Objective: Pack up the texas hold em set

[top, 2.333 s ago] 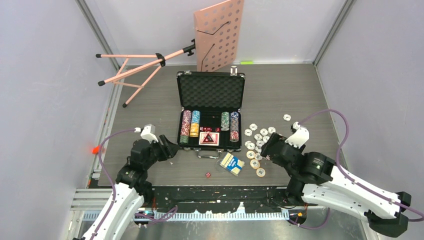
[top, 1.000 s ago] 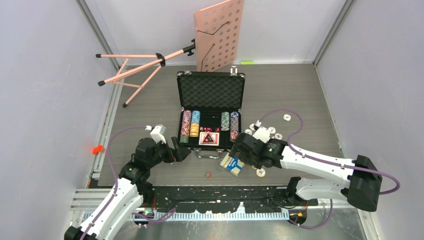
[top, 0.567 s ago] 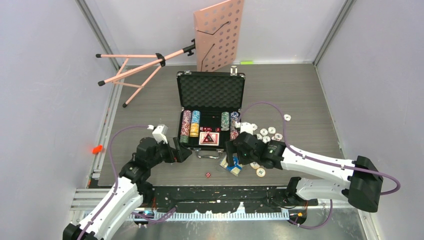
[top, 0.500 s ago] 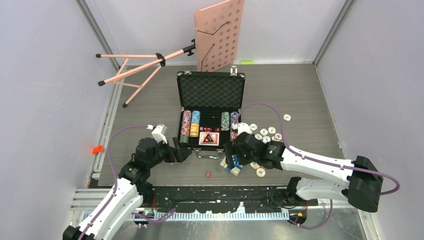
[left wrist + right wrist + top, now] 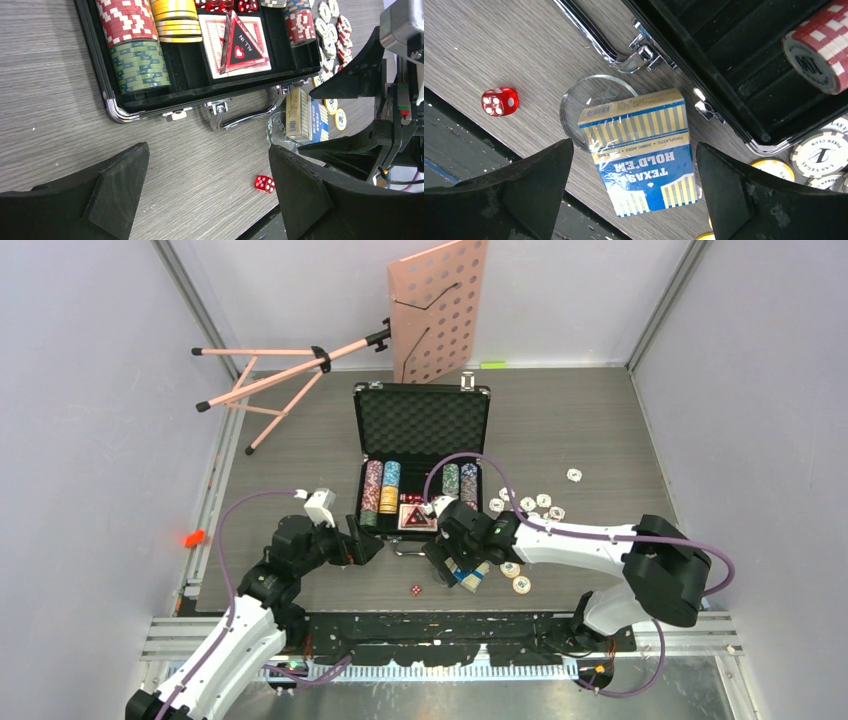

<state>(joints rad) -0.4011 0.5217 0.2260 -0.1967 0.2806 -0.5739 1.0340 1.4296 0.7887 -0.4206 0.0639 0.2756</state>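
Hovering my empty, wide-open right tool (image 5: 632,146) over the blue-and-yellow card box (image 5: 644,167): likely light, slick; pinch long sides.

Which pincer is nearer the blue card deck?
Right. The right pincer hangs directly over the deck, open jaws either side of it. The left pincer sits off to the deck's left, by the case's front-left corner.

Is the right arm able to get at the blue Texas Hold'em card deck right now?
Probably yes: the right gripper hangs open astride the card deck, nothing covers it; it lies partly on a clear disc.
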